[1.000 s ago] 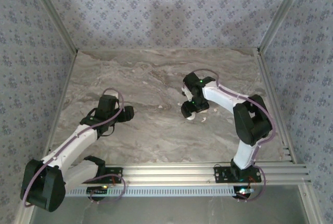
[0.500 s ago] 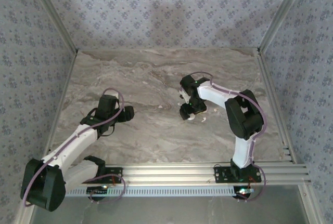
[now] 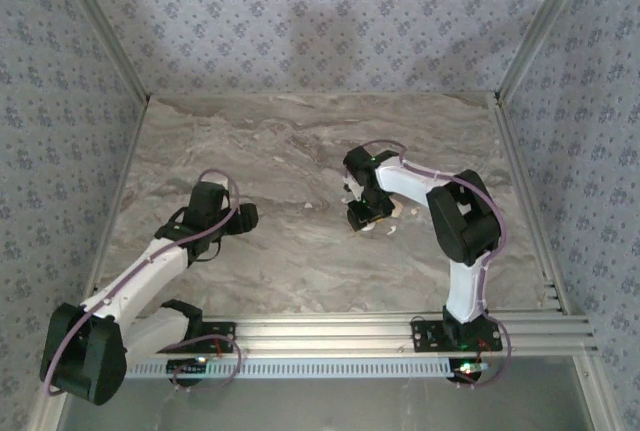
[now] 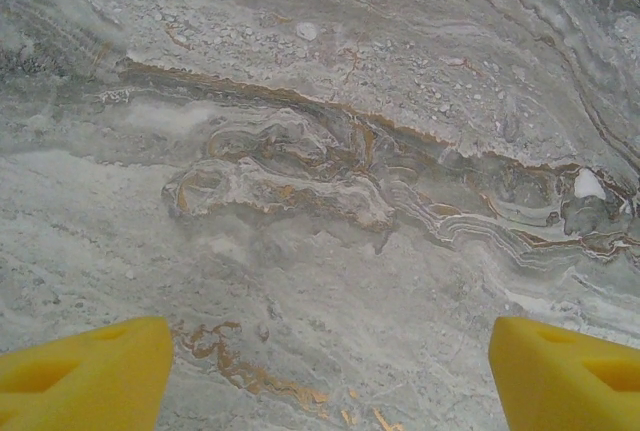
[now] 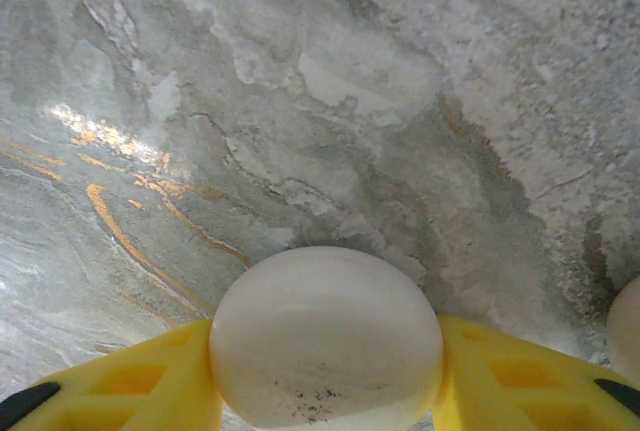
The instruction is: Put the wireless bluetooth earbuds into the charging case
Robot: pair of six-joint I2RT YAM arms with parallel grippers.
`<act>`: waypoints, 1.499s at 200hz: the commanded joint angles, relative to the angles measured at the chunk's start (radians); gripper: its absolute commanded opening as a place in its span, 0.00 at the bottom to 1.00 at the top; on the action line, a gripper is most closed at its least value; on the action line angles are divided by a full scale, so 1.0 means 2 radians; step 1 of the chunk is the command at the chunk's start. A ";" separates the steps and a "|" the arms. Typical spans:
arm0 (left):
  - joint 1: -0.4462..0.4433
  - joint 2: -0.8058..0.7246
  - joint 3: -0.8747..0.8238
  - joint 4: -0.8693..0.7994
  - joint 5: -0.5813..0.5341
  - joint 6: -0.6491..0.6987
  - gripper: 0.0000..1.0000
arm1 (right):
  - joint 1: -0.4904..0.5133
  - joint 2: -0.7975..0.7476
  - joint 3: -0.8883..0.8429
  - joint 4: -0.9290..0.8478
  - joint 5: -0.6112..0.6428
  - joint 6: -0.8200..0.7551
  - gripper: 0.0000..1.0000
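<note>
Grip check: your right gripper (image 5: 325, 376) has its yellow fingers against both sides of the white case (image 5: 325, 321), so squeeze gently and keep it level. One tiny earbud (image 3: 308, 205) lies left of the case. Your left gripper (image 4: 330, 376) hangs wide open, further left.

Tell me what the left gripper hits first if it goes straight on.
The left gripper would meet the bare table first; nothing lies between its open fingers, though depth is hard to judge.
</note>
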 commanded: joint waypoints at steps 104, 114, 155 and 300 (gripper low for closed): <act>-0.072 0.053 0.146 -0.060 0.212 0.059 0.66 | 0.117 -0.331 -0.227 0.330 0.041 -0.102 0.44; -0.080 0.063 0.160 -0.068 0.225 0.056 0.64 | 0.134 -0.342 -0.235 0.341 0.056 -0.122 0.44; -0.097 0.080 0.190 -0.054 0.277 0.031 0.62 | 0.194 -0.364 -0.264 0.389 0.116 -0.189 0.44; -0.140 0.116 0.198 0.012 0.330 0.015 0.57 | 0.211 -0.396 -0.305 0.485 0.092 -0.171 0.44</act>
